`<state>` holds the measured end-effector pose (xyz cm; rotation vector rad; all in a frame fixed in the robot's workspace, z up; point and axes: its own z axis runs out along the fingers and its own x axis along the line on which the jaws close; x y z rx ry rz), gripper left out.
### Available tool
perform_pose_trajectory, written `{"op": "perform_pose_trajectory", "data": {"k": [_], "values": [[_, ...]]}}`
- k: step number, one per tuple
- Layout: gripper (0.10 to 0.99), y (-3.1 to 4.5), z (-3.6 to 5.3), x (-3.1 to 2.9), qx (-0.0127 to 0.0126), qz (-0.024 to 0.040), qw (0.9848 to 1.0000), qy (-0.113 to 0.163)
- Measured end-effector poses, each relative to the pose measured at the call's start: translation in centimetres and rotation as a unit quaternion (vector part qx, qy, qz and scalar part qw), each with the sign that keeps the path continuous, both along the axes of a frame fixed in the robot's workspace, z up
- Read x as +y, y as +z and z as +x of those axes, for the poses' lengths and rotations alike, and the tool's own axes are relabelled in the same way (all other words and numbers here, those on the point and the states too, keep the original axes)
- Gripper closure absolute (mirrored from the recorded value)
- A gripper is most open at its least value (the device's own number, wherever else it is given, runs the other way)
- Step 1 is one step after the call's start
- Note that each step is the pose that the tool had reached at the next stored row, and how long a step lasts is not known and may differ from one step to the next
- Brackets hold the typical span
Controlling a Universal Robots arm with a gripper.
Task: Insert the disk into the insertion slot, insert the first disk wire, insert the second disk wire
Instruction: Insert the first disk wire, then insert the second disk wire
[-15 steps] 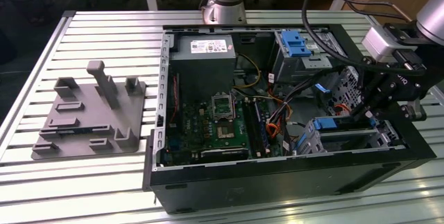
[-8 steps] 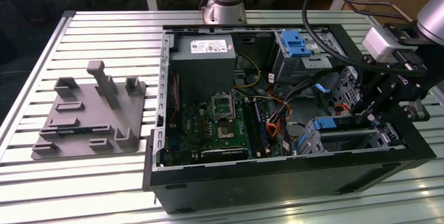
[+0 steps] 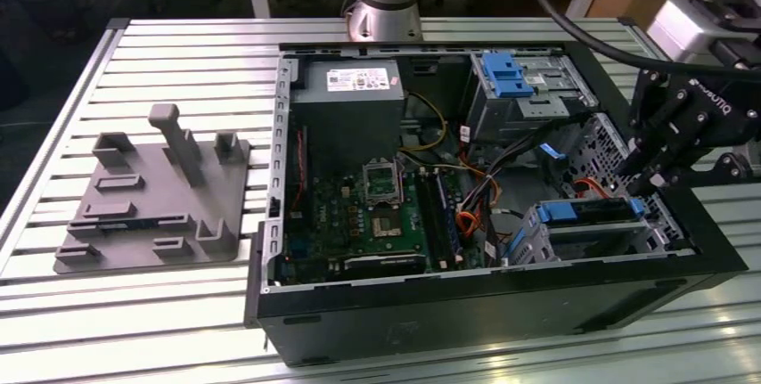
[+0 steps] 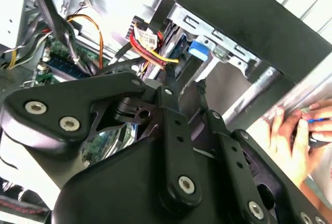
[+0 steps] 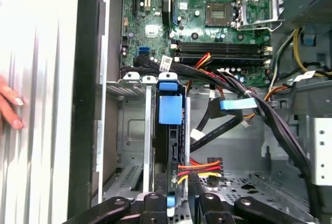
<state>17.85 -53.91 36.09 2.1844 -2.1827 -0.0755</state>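
The disk (image 3: 589,215), black in a bright blue carrier, sits in the insertion slot (image 3: 537,243), the perforated metal cage at the computer case's (image 3: 476,313) near corner on the exterior view's right. Its long axis runs along the case's near wall, with its blue handle (image 5: 170,109) pointing toward the motherboard (image 3: 369,224). Its label is hard to make out. The opposite end is visible near the gripper (image 3: 646,183), which hovers there; whether it grips anything cannot be told. The second disk wire (image 5: 237,103) hangs loose nearby, blue plug unattached. A hand (image 5: 9,107) lies outside the case.
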Motion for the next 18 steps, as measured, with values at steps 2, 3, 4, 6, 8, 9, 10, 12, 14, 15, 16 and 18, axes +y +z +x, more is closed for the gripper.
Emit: {"op": "perform_pose_trajectory", "data": {"k": [2, 3, 4, 6, 8, 9, 10, 12, 14, 15, 16, 18], "values": [[0.784, 0.22, 0.00, 0.00, 0.0000, 0.0001, 1.0000, 0.000], [0.784, 0.22, 0.00, 0.00, 0.0000, 0.0001, 1.0000, 0.000], [0.784, 0.22, 0.00, 0.00, 0.0000, 0.0001, 1.0000, 0.000], [0.784, 0.23, 0.00, 0.00, 0.0000, 0.0000, 1.0000, 0.001], [0.784, 0.23, 0.00, 0.00, 0.0000, 0.0001, 1.0000, 0.001], [0.784, 0.23, 0.00, 0.00, 0.0000, 0.0000, 1.0000, 0.001], [0.784, 0.23, 0.00, 0.00, 0.0000, 0.0000, 1.0000, 0.001], [0.784, 0.22, 0.00, 0.00, 0.0000, 0.0001, 1.0000, 0.002], [0.784, 0.23, 0.00, 0.00, 0.0000, 0.0001, 1.0000, 0.002], [0.784, 0.22, 0.00, 0.03, 0.0000, -0.0002, 1.0000, 0.002], [0.784, 0.23, 0.00, 0.10, 0.0000, -0.0013, 1.0000, 0.002], [0.784, 0.22, -0.09, 0.36, -0.0003, -0.0025, 1.0000, 0.002]]}}
